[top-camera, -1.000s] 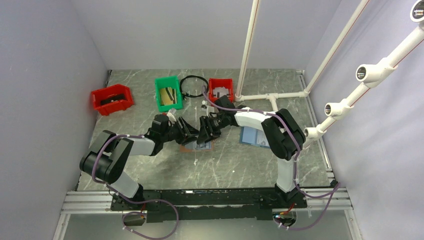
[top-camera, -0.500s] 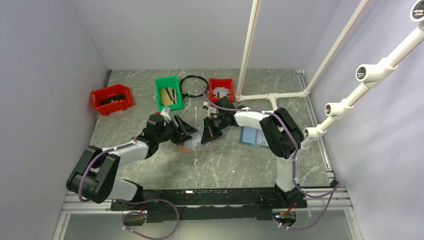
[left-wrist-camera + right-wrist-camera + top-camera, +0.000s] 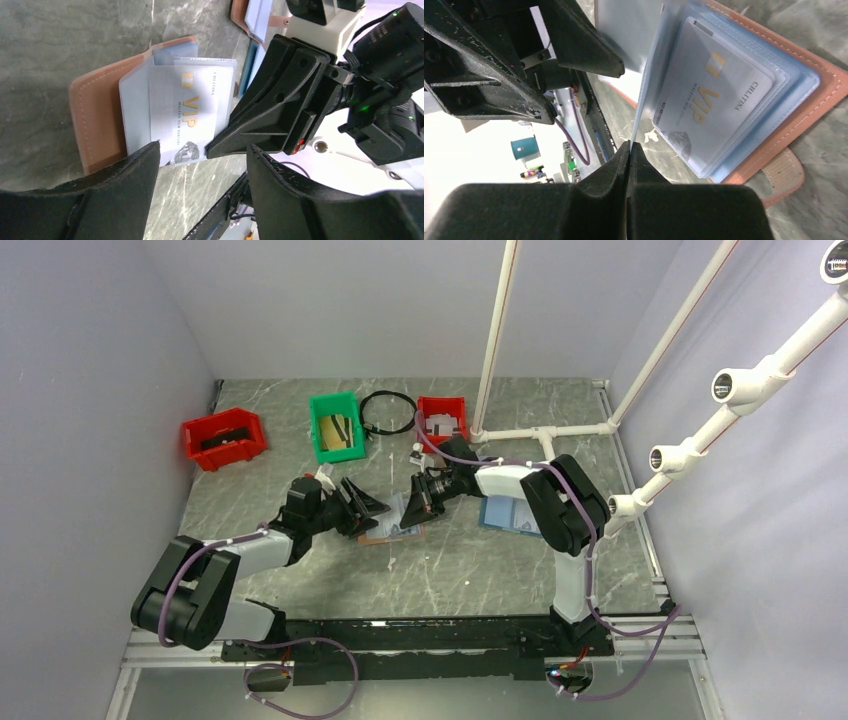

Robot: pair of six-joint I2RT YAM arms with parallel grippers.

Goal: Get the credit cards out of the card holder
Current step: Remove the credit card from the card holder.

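Pale grey card (image 3: pixel 192 115) in the holder (image 3: pixel 95 120), long axis toward our left gripper (image 3: pixel 202 150) — jaws apart, we judge it nearer; right gripper (image 3: pixel 629 147) clamps a page (image 3: pixel 649 85).

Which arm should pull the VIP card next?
Probably left. The left gripper is open, facing the VIP card in the card holder; the right gripper is shut on the lifted pocket page.

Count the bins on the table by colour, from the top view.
Red bins: 2
Green bin: 1
Total: 3
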